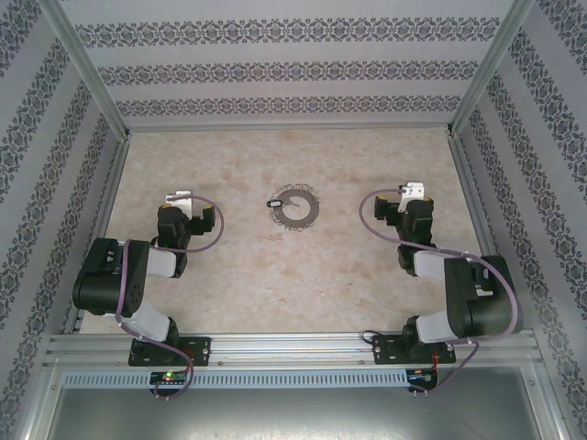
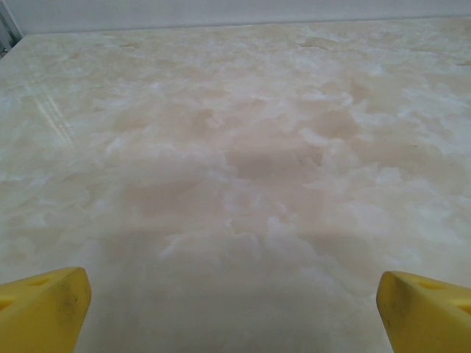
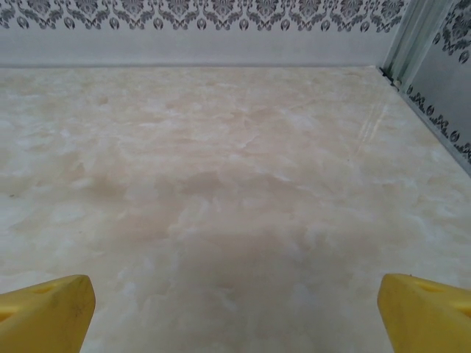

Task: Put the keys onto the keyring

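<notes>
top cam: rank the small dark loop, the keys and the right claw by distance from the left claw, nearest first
1. The small dark loop, at the wreath's left edge, on the side facing the left claw.
2. The keys, mid-table, right beside the loop and only just behind it.
3. The right claw, far over on the right side.

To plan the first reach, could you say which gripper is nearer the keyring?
The left gripper: the keyring lies at the left edge of the keys, toward it.
</notes>
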Controlling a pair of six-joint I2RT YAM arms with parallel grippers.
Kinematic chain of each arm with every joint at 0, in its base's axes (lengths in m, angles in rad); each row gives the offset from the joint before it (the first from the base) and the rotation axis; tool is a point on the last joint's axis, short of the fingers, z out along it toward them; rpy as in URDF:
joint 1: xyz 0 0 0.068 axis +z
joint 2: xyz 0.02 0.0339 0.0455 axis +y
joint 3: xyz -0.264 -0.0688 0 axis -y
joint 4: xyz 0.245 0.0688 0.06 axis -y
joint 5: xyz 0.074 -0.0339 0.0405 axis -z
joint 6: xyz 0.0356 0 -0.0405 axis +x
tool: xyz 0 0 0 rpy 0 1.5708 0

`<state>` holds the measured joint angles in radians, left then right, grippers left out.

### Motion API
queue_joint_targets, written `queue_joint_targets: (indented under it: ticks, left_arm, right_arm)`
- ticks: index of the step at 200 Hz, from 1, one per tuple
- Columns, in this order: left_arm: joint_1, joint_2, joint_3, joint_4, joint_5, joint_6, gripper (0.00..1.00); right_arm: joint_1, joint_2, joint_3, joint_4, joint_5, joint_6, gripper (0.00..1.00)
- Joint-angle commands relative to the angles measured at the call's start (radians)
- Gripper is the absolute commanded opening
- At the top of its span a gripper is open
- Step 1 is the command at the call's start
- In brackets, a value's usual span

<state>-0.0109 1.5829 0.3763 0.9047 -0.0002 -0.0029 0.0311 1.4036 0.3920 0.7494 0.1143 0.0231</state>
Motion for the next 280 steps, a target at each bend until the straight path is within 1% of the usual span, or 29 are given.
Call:
queue_joint_targets:
  ticks: [1, 17, 47, 69, 83, 99, 112, 123, 130, 142, 156, 184, 197, 216, 227, 253, 280]
  left_arm:
    - [0.003, -0.053, 0.01, -0.017, 0.012, 0.017, 1.0]
    - [-0.001, -0.099, 0.036, -0.103, 0.003, 0.019, 1.0]
    - [-0.015, -0.193, 0.073, -0.27, -0.025, -0.003, 1.0]
    - [-0.029, -0.286, 0.108, -0.407, -0.042, -0.063, 1.0]
    - [-0.031, -0.354, 0.136, -0.493, -0.039, -0.134, 1.0]
    - [-0.031, -0.438, 0.175, -0.594, 0.015, -0.226, 1.0]
    - [-0.031, -0.487, 0.208, -0.664, 0.089, -0.318, 1.0]
    - [-0.032, -0.506, 0.247, -0.74, 0.174, -0.371, 1.0]
    - [-0.034, -0.506, 0.277, -0.8, 0.229, -0.393, 1.0]
    - [-0.043, -0.489, 0.33, -0.903, 0.29, -0.43, 1.0]
    - [-0.057, -0.451, 0.371, -0.969, 0.39, -0.442, 1.0]
    - [-0.125, -0.36, 0.439, -1.065, 0.464, -0.437, 1.0]
    - [-0.164, -0.315, 0.473, -1.09, 0.463, -0.425, 1.0]
    - [-0.22, -0.24, 0.528, -1.121, 0.43, -0.399, 1.0]
    - [-0.239, -0.192, 0.553, -1.123, 0.42, -0.399, 1.0]
    - [-0.254, -0.07, 0.6, -1.097, 0.424, -0.41, 1.0]
    - [-0.255, 0.067, 0.691, -1.116, 0.423, -0.398, 0.97]
  right_arm:
    - [0.013, -0.079, 0.031, -0.131, -0.002, -0.015, 0.98]
    - [0.013, -0.127, 0.026, -0.2, 0.015, -0.018, 0.98]
    - [0.018, -0.251, -0.001, -0.287, -0.001, -0.008, 0.98]
    - [0.023, -0.336, 0.005, -0.377, -0.029, 0.012, 0.98]
    - [0.025, -0.38, 0.018, -0.449, -0.018, 0.052, 0.98]
    - [0.028, -0.409, 0.065, -0.557, -0.003, 0.107, 0.98]
    - [0.03, -0.412, 0.119, -0.658, -0.007, 0.144, 0.98]
    - [0.033, -0.398, 0.163, -0.727, -0.019, 0.162, 0.98]
    - [0.036, -0.382, 0.19, -0.76, -0.024, 0.174, 0.98]
    - [0.045, -0.341, 0.237, -0.806, -0.05, 0.181, 0.98]
    - [0.068, -0.277, 0.301, -0.858, -0.074, 0.17, 0.98]
    - [0.153, -0.114, 0.462, -0.954, -0.084, 0.127, 0.98]
    - [0.187, -0.028, 0.543, -0.992, -0.09, 0.112, 0.98]
    - [0.219, 0.107, 0.669, -1.035, -0.144, 0.097, 0.98]
    - [0.24, 0.184, 0.741, -1.06, -0.165, 0.085, 0.98]
    - [0.274, 0.357, 0.91, -1.128, -0.218, 0.063, 0.96]
    - [0.287, 0.473, 1.016, -1.16, -0.276, 0.065, 0.92]
